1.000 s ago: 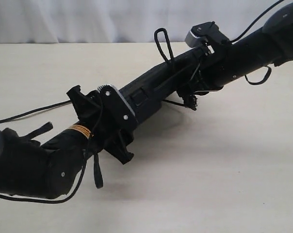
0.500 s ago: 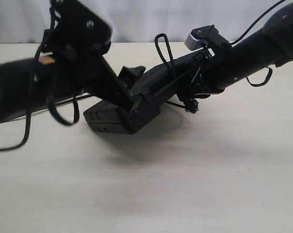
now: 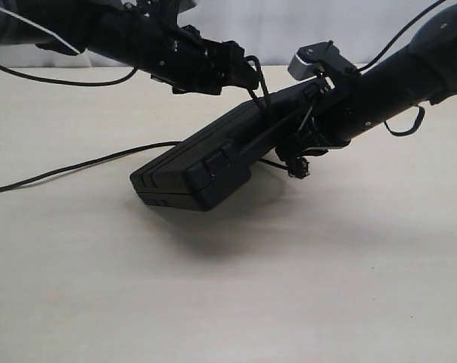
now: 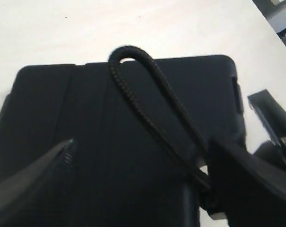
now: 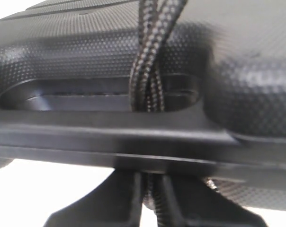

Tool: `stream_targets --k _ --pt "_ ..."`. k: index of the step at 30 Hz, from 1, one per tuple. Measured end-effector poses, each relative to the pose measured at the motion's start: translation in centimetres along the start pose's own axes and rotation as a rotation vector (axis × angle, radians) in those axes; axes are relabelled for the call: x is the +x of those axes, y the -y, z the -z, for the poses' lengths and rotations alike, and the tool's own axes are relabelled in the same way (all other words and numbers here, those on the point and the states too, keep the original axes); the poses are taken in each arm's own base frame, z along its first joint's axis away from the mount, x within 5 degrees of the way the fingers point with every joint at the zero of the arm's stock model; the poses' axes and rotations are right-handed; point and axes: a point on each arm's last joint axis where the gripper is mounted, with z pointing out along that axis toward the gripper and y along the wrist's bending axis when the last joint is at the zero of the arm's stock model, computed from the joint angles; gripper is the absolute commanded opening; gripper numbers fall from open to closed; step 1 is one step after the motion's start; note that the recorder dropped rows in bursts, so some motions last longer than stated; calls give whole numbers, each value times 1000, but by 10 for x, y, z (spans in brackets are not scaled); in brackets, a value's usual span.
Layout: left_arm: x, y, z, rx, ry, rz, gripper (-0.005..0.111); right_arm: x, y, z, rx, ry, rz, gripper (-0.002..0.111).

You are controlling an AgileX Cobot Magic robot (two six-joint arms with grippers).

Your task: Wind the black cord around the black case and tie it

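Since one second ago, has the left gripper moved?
Yes: the left gripper rose from the low end of the black case to the black cord loop at its raised end.

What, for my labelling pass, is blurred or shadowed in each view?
Exterior view: sharp, soft shadow on the table under the black case. Left wrist view: left claw blurred, black cord clearest. Right wrist view: case texture partly crisp, partly smeared; background blown white.
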Motion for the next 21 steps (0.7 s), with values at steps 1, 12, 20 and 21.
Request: stream_targets --k 1,12,20,21 --pt "-1 -4 -3 -14 22 21 70 0 0 0 0 0 0 4" --pt "5 -20 -24 2 67 98 13 0 0 0 0 0 -15 4" --pt "5 -8 -24 130 52 175 0 0 0 0 -3 -5 -74 41" --pt "5 -5 -23 156 41 167 0 2 -1 0 -9 -18 -96 47"
